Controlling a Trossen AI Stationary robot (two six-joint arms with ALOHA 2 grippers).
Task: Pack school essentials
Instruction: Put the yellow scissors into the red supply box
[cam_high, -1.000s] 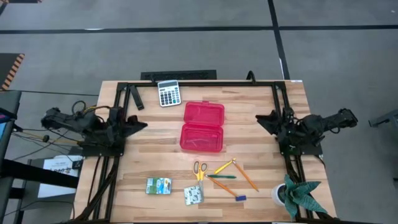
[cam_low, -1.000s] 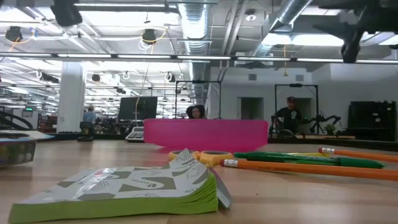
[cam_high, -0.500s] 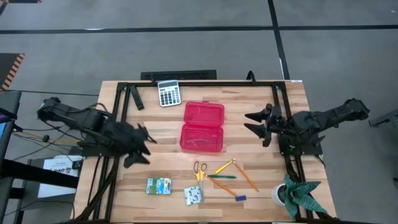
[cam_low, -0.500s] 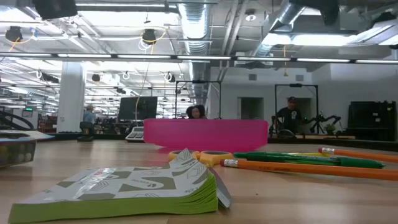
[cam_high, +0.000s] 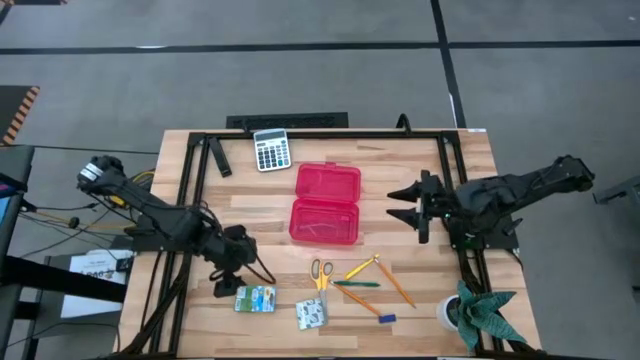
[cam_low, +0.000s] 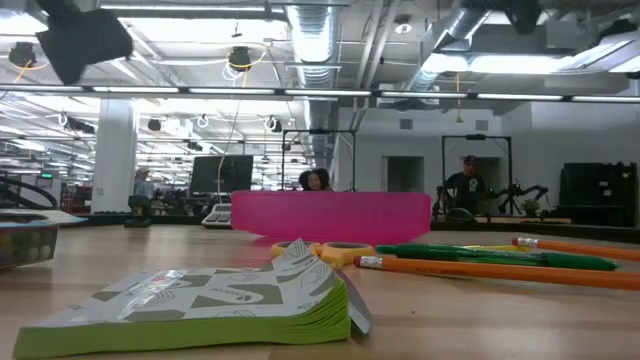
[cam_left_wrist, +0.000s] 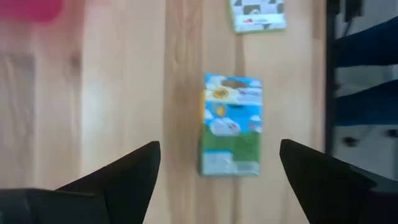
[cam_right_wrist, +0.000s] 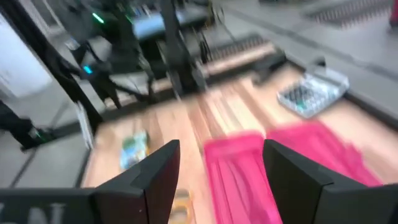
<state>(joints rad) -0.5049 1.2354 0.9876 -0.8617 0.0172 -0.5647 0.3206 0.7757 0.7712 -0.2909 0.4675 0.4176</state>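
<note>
High view shows my left hand (cam_high: 243, 277) spread wide, well above the blue-and-green printed packet (cam_high: 255, 298) so the fingers can straddle it. My right hand (cam_high: 407, 205), also open, hangs beside the open red plastic hinged case (cam_high: 325, 203) on the wooden bench (cam_high: 440, 290), beyond the yellow-handled scissors (cam_high: 320, 271) and pencils (cam_high: 371, 282).

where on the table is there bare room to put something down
Bare wood lies between the red case and the right gripper, and left of the case above the left gripper. Crowded along the front: two packets, scissors, pencils. The calculator sits at the back left.
</note>
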